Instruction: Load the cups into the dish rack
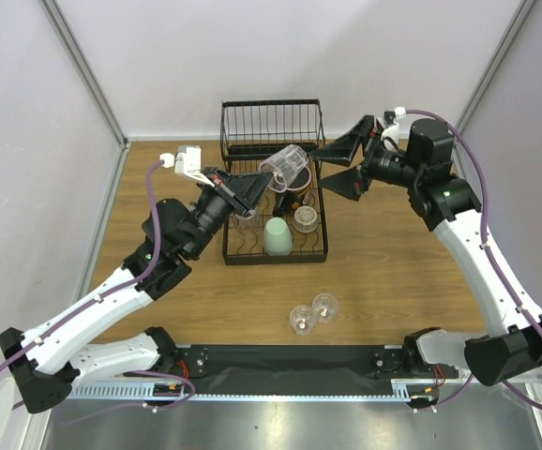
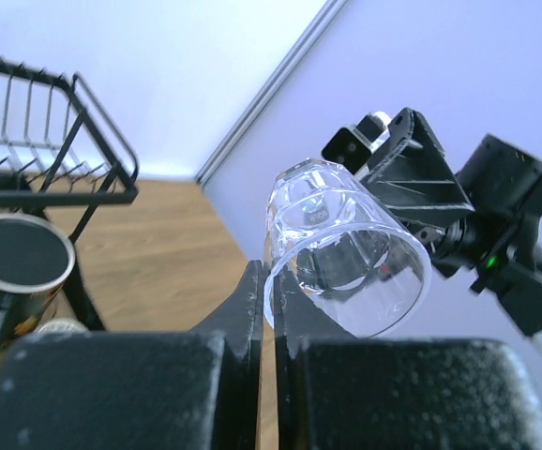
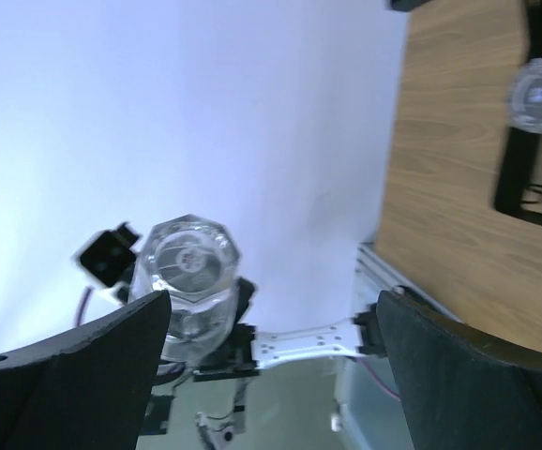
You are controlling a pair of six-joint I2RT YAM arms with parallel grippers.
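The left claw point(image 1: 255, 190) is closed on the rim of a clear tumbler point(image 1: 285, 167), and holds it tilted in the air over the dish rack point(image 1: 320, 255). The right claw point(image 1: 346, 162) stands wide open just beside this tumbler. Two other tumblers point(image 1: 301, 320) stand on the table point(image 1: 393, 272), well apart from both claws.

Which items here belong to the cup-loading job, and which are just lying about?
Job: dish rack, mint-green cup, held tumbler in left gripper, two tumblers on the table.
Lying about: nothing.
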